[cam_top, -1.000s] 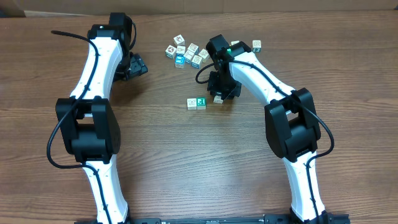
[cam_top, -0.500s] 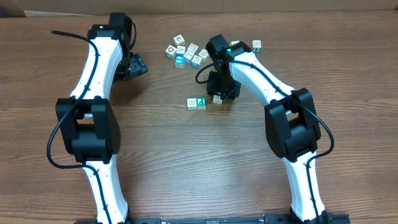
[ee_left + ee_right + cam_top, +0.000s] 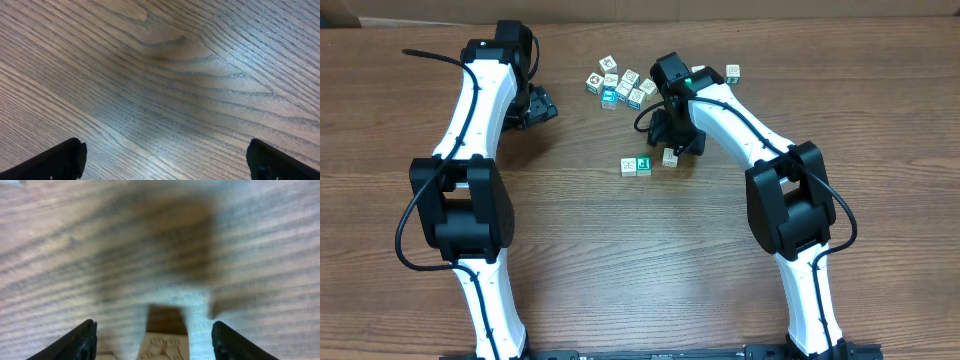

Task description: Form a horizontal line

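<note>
Row of cubes (image 3: 636,166) lies on bench (image 3: 620,260) near centre, well below cluster of cubes (image 3: 620,85); white cube (image 3: 628,166) and teal-green cube (image 3: 643,165) sit side by side, touching or nearly so; a third, pale cube (image 3: 670,157) sits just right of the green one with a small gap, slightly higher and turned out of square with the pair.

Right tool (image 3: 677,140) hangs just beyond the pale cube; right wrist view is blurred, but its fingers (image 3: 80,342) stand apart with the pale cube (image 3: 162,349) between them and a gap on either side; open, gripping nothing.

Left tool (image 3: 535,105) sits well left of the cluster; left wrist view shows fingertips (image 3: 60,160) spread wide with only wood grain between; open, empty.

Lone cube (image 3: 733,72) rests beside right arm (image 3: 740,115), apart from the cluster.
</note>
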`<state>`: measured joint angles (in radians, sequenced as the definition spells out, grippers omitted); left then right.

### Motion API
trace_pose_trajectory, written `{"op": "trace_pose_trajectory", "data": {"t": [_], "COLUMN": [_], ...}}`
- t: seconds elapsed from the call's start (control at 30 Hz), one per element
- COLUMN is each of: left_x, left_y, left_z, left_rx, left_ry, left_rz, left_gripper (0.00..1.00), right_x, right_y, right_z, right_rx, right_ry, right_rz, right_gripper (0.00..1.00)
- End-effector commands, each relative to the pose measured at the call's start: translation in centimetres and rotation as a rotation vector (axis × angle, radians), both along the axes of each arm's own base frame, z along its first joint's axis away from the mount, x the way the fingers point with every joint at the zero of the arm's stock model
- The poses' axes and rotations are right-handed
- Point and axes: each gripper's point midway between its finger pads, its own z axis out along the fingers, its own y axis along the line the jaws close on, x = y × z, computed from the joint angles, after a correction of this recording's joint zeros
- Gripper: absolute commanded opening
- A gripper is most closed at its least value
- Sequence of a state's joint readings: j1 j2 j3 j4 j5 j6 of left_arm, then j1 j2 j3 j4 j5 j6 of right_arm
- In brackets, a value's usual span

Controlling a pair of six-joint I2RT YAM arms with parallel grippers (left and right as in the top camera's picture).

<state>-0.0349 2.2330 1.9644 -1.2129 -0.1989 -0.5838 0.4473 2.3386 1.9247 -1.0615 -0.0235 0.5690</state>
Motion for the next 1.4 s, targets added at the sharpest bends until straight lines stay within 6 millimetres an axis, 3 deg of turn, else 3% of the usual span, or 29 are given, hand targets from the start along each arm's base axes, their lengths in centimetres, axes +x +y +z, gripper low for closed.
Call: {"op": "trace_pose_trajectory", "data": {"t": [0.0, 0.33, 0.7, 0.93, 1.03, 1.1, 1.2, 1.37], "left_x": [0.5, 0.5, 0.5, 0.5, 0.5, 0.5, 0.5, 0.5], "left_y": [0.0, 0.0, 0.0, 0.0, 0.0, 0.0, 0.0, 0.0], "left_z": [1.5, 1.5, 1.5, 1.5, 1.5, 1.5, 1.5, 1.5], "left_rx": [0.009, 0.009, 0.009, 0.009, 0.009, 0.009, 0.009, 0.009], "left_ry": [-0.039, -0.04, -0.039, -0.039, -0.039, -0.039, -0.039, -0.039], "left_rz": [-0.006, -0.006, -0.006, -0.006, -0.006, -0.006, -0.006, -0.006], "left_gripper": [1.0, 1.0, 1.0, 1.0, 1.0, 1.0, 1.0, 1.0], "right_x": [1.2, 2.6, 2.8, 2.5, 2.1, 1.7, 1.0, 0.2], "right_y": [0.1, -1.5, -3.1, -5.3, -6.1, -6.5, -6.8, -6.9], "right_z": [1.3, 1.5, 1.6, 1.4, 1.3, 1.2, 1.1, 1.0], "right_rx": [0.001, -0.083, -0.155, -0.178, -0.191, -0.2, -0.216, -0.227], "right_ry": [-0.063, -0.131, -0.149, -0.108, -0.085, -0.067, -0.037, -0.004], "right_rz": [-0.008, -0.091, -0.136, -0.169, -0.178, -0.179, -0.172, -0.163], "right_gripper": [0.7, 0.69, 0.64, 0.62, 0.56, 0.41, 0.29, 0.18]}}
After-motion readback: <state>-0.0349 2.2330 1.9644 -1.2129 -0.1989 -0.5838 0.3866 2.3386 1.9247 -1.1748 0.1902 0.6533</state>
